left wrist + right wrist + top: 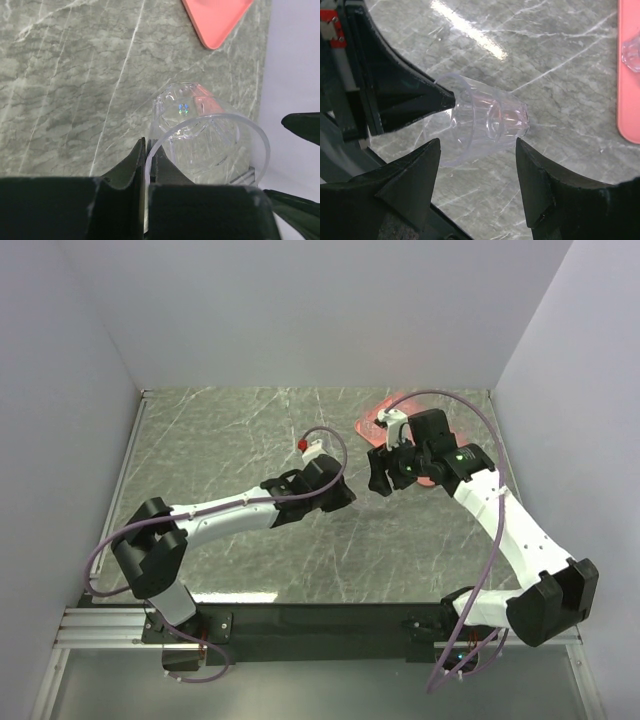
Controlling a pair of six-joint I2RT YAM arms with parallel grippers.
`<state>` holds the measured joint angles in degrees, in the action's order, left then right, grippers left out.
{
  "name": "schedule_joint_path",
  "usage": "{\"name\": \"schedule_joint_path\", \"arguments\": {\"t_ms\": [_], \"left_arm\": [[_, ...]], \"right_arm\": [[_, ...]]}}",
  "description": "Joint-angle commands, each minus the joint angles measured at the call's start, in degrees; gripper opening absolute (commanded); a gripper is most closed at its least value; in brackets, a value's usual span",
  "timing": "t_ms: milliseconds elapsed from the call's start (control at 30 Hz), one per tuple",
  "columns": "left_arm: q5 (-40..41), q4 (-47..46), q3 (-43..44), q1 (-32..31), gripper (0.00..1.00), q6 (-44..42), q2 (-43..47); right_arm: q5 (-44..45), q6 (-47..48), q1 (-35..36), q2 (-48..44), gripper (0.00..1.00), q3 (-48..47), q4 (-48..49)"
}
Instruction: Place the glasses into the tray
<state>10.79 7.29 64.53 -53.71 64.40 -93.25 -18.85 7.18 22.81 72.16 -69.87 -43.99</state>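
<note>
Clear, thin-walled glass point(487, 117) with a faceted lower half and a thick round base, tipped on its side over the tabletop point(230, 430), centre of the right wrist view. Pinched at the rim by the left fingers point(134, 167), pressed together with only the clear wall between them, low centre of the left wrist view. Flanked by the right fingers point(412, 182), matte black wedges spread wide either side of it at the bottom of the frame; touching or not, cannot tell. Held glass apart from the tray point(627, 100), left of it.

Salmon-pink tray, smooth, flat, low-rimmed, rounded at the corner, along the right edge of the right wrist view; partly hidden under the right arm point(500, 520) in the upper right of the top view. On it a second glass point(632, 50), cut off by the frame edge.

Grey-green marble-look tabletop, glossy, veined in white. Plain pale walls point(300, 310) on three sides; black base plate point(320, 620) and aluminium rail point(100, 625) along the bottom of the top view
</note>
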Motion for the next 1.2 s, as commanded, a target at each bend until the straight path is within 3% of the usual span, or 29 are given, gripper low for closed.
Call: {"name": "schedule_joint_path", "arguments": {"t_ms": [0, 300, 433, 633, 800, 900, 967, 1000, 1167], "left_arm": [[5.03, 3.33, 4.80, -1.13, 0.00, 2.66, -0.52], [7.67, 8.00, 8.85, -3.33, 0.00, 5.03, -2.28], [8.37, 9.15, 9.91, -3.94, 0.00, 6.00, -2.81], [8.64, 8.88, 9.82, -4.21, 0.00, 6.26, -2.37], [7.24, 8.09, 9.91, -4.21, 0.00, 5.03, -2.11], [5.83, 6.16, 8.77, -4.12, 0.03, 3.89, -1.06], [5.65, 4.14, 7.11, -4.12, 0.09, 2.84, 0.25], [5.30, 3.01, 6.32, -4.12, 0.20, 1.96, 0.79], [4.24, -3.42, 0.96, -4.03, 0.43, -0.50, 5.00]], "right_arm": [[5.04, -3.49, 1.18, 0.35, 0.69, -0.54, 2.41], [12.33, -5.51, 3.64, 3.33, 0.63, 0.17, 3.21], [14.19, -5.51, 4.00, 4.48, 0.56, 0.08, 3.03], [14.98, -4.81, 4.00, 4.74, 0.34, 0.08, 2.68], [14.63, -3.58, 4.00, 4.48, 0.02, -0.09, 1.98], [14.37, -2.70, 4.00, 4.04, 0.00, 0.08, 1.71], [13.32, -1.38, 4.00, 3.60, 0.00, 0.17, 1.62], [12.79, -0.60, 3.65, 3.43, 0.00, 0.26, 1.28], [6.13, 5.82, 0.76, 2.81, 0.00, 0.34, -0.75]]}}
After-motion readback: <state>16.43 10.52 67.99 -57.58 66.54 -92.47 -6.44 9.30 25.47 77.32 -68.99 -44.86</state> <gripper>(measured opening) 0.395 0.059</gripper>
